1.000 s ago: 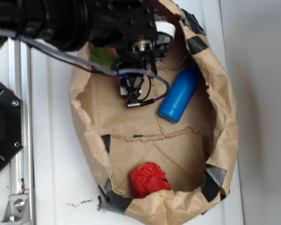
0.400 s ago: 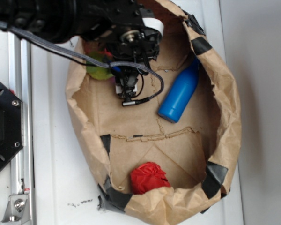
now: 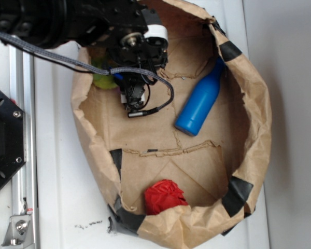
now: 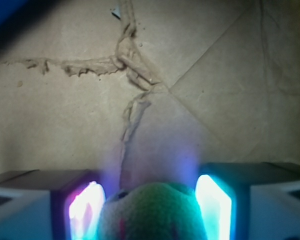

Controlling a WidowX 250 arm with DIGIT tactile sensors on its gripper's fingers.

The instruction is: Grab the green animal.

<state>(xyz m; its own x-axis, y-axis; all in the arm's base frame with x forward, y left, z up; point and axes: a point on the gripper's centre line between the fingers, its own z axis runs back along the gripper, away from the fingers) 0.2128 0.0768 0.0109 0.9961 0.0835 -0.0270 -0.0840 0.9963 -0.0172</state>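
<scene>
Gripper pads clamp the green animal between them; we see the bag's brown floor beyond.

Exterior view is evenly bright and soft, slightly blurred, with faint shadows. Wrist view is dim, its corners darkened; 2 glowing pads flare, foreground defocused.

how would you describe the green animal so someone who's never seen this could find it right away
Look inside the big brown paper bag lying open on the white table, at its upper left corner under the black robot arm. The green animal is the small lime-green fuzzy plush there, sitting between the fingers of the claw. Its neighbours are a smooth blue bottle and a red ball of cloth; it alone is green and furry.
</scene>
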